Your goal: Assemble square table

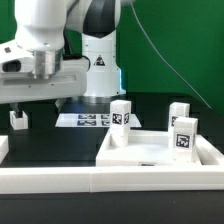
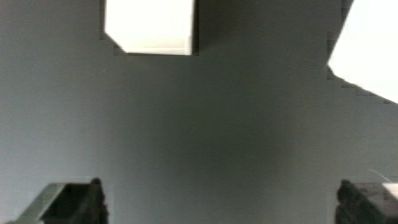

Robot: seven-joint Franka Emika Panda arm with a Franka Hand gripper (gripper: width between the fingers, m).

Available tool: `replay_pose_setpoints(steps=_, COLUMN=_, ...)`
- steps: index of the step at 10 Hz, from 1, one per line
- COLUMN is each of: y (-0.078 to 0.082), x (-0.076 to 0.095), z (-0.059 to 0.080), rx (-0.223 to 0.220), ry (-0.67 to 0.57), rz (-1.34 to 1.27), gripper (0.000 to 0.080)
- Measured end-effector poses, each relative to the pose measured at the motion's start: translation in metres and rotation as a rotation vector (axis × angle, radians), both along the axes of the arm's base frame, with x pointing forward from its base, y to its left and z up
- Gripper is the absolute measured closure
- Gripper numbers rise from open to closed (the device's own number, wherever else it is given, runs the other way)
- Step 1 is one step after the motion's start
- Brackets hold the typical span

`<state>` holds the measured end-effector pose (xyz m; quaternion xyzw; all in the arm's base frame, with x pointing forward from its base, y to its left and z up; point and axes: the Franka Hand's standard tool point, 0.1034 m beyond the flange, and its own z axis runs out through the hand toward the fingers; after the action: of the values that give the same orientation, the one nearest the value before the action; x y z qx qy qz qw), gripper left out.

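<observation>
The claw hangs with jaws apart, holding nothing, above bare table. A leg lies just off-centre; descending without realignment risks toppling it.

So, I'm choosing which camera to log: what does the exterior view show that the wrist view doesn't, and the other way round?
Only exterior: the arm, the tabletop, three legs by it, a fourth leg apart, the marker board. Only wrist: a close look down between the fingertips. Both: the end effector, fingertips wide apart, nothing between them, the black table and white parts, though I cannot tell which ones the wrist view shows.
</observation>
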<state>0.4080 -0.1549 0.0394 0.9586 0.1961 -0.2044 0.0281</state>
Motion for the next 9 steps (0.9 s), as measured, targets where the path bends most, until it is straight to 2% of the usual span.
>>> replay_pose_setpoints(steps=2, y=0.004, x=-0.003, z=-0.004, rx=-0.029, ry=0.135, rz=-0.005, gripper=0.015)
replay_pose_setpoints(steps=3, y=-0.005, x=-0.007, z=-0.007, rx=-0.047, ry=0.169, rz=-0.001, gripper=0.015)
replay_pose_setpoints(steps=5, y=-0.026, x=-0.03, z=-0.011, rx=-0.095, ry=0.292, rz=0.005, gripper=0.015)
replay_pose_setpoints(steps=9, y=-0.019, x=-0.036, z=-0.018, rx=-0.151, ry=0.494, rz=-0.004, gripper=0.015)
